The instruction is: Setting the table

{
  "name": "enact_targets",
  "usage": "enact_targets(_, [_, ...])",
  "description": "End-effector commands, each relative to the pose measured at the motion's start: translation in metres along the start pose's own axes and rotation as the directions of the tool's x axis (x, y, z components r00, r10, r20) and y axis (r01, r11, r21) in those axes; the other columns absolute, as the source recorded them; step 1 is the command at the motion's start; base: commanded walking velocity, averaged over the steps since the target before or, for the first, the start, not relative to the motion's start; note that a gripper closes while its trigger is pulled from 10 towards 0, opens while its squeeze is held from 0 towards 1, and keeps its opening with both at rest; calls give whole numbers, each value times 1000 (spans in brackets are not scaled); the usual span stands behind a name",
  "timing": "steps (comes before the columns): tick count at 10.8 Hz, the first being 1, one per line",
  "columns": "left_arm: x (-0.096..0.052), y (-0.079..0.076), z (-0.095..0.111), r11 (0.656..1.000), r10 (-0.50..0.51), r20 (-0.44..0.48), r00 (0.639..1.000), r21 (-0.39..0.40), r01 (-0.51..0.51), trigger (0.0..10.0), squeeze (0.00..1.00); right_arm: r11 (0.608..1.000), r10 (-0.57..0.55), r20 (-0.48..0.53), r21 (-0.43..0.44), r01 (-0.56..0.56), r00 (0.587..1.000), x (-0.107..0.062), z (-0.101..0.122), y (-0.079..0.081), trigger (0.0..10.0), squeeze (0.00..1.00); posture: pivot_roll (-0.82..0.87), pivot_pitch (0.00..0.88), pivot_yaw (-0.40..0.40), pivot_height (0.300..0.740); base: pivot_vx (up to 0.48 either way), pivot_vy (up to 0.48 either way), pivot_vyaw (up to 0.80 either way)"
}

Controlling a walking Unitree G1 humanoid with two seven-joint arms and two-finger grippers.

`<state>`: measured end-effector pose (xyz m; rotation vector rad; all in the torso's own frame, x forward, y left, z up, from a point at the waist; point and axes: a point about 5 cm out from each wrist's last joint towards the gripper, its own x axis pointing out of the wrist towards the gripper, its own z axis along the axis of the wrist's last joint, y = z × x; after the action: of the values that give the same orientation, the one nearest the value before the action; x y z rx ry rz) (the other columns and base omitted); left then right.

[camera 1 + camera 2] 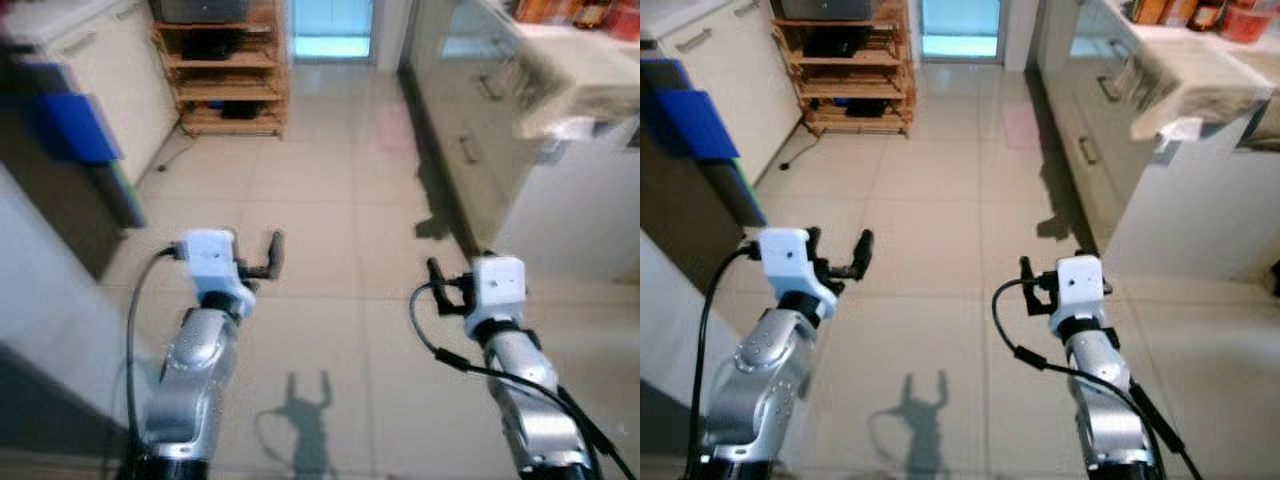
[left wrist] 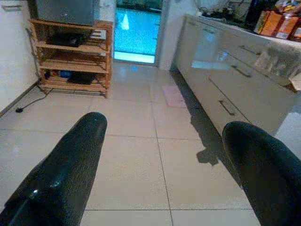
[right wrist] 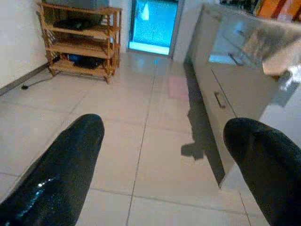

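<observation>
Left gripper (image 2: 162, 160): nearest the lens, raised over the floor; its two black fingers (image 2: 66, 169) stood wide apart with nothing between them.
Right gripper (image 3: 164, 165): level with the left one and well apart from it; its fingers (image 3: 61, 174) were likewise spread wide and held nothing.
Arms: both silver forearms reached forward at about the same height, each with a white wrist housing and a black cable looping beside it.
Floor (image 1: 940, 200): pale glossy tiles lay below and ahead of both sets of jaws; the robot's shadow fell on the tiles between the two arms.
Wooden shelf unit (image 1: 848, 70): far ahead of the left jaws, against the wall, with dark items on its shelves.
Doorway (image 1: 960, 28): bright blue-lit opening straight ahead, beyond both grippers.
Cabinet run (image 1: 1090, 120): glossy white drawer fronts with bar handles, ahead and outward of the right jaws.
Counter (image 1: 1200, 60): above those drawers, draped with a cloth and carrying orange and red packages at its far edge.
Table and tableware: none could be identified.
</observation>
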<state>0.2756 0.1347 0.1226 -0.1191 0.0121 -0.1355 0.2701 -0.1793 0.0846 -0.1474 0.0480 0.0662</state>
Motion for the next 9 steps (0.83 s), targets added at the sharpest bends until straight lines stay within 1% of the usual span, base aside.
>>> enact_targets(1, [0,5,3,1000,8,10,1000,23,-8,10000,0,1000,13,27,-3,-13,1000,3,6,4,10000,0,-45,0,6,740,0,0,0])
enact_targets(2, [-1,3,3,999,-7,16,1000,31,6,10000,0,1000,26,24,-3,-26,999,3,4,7,10000,0,-45,0,6,740,0,0,0])
enact_targets(5, [0,0,3,999,-15,20,1000,49,14,10000,0,1000,29,21,-6,-28,999,3,4,6,10000,0,-48,0,3,740,0,0,0])
enact_targets(6, [-3,-1,5,997,-24,49,999,72,20,10000,0,1000,29,14,-7,-29,999,2,2,6,10000,0,-46,0,2,740,-360,-319,0])
enact_targets(7, [-5,-4,4,996,-52,41,998,81,48,10000,0,1000,30,12,-7,-30,999,2,1,7,10000,0,-40,0,5,740,-319,-360,0])
enact_targets(8, [-4,-6,5,997,-59,56,997,49,56,10000,0,999,34,10,-7,-34,999,2,1,8,10000,0,-37,0,5,740,0,0,0])
enact_targets(9, [-3,-6,6,997,-58,53,997,49,55,10000,0,999,34,12,-7,-34,999,3,1,8,10000,0,-40,0,8,740,0,0,0])
